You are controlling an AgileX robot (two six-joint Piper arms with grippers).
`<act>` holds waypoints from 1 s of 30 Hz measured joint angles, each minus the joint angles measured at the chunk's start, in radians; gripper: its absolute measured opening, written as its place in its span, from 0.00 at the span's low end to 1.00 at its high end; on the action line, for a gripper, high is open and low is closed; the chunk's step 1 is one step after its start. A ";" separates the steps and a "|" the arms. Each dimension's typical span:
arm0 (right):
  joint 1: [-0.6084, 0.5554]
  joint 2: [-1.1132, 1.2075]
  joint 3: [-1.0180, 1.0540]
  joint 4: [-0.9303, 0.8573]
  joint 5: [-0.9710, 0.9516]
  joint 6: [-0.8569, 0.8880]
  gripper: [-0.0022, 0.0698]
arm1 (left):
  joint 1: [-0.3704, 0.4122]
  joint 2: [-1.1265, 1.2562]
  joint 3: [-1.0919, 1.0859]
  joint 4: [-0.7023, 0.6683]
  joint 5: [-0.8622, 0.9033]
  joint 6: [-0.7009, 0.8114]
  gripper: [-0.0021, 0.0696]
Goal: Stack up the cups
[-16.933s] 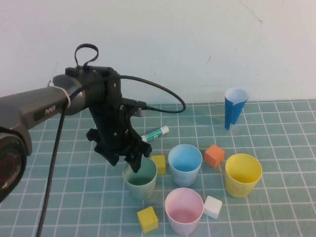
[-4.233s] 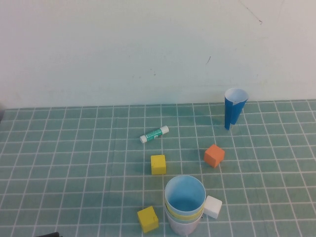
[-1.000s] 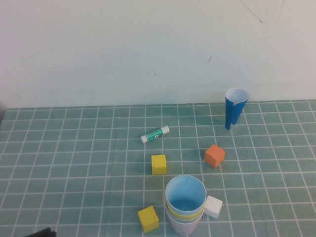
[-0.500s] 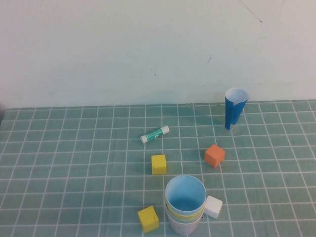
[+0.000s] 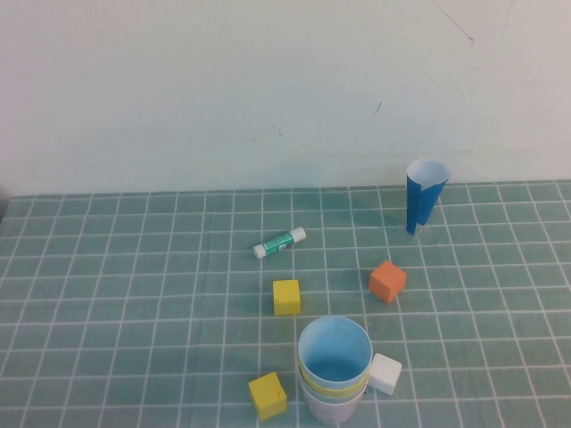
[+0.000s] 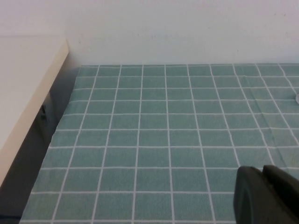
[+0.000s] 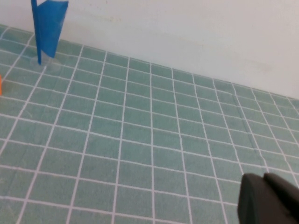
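The cups [image 5: 335,370] stand nested in one stack near the desk's [image 5: 134,303] front edge, light blue on top. A white cube [image 5: 384,374] touches the stack; a yellow cube [image 5: 268,395] sits just beside it. Only the wrist views show the arms — left tool [image 6: 264,196] and right tool [image 7: 266,198], fingers together, empty, over bare mat.

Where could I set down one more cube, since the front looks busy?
Bare mat left of the glue stick and yellow cubes. Crowded round the cup stack. Left gripper and right gripper, shut, are parked aside.
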 joint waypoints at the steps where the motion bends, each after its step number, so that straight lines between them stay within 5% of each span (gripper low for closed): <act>1: 0.000 0.000 0.000 0.000 0.000 0.000 0.03 | 0.000 0.000 0.000 -0.001 0.000 0.004 0.03; 30: 0.000 0.000 0.000 0.000 0.000 0.000 0.03 | 0.000 0.000 0.000 -0.004 0.004 0.019 0.03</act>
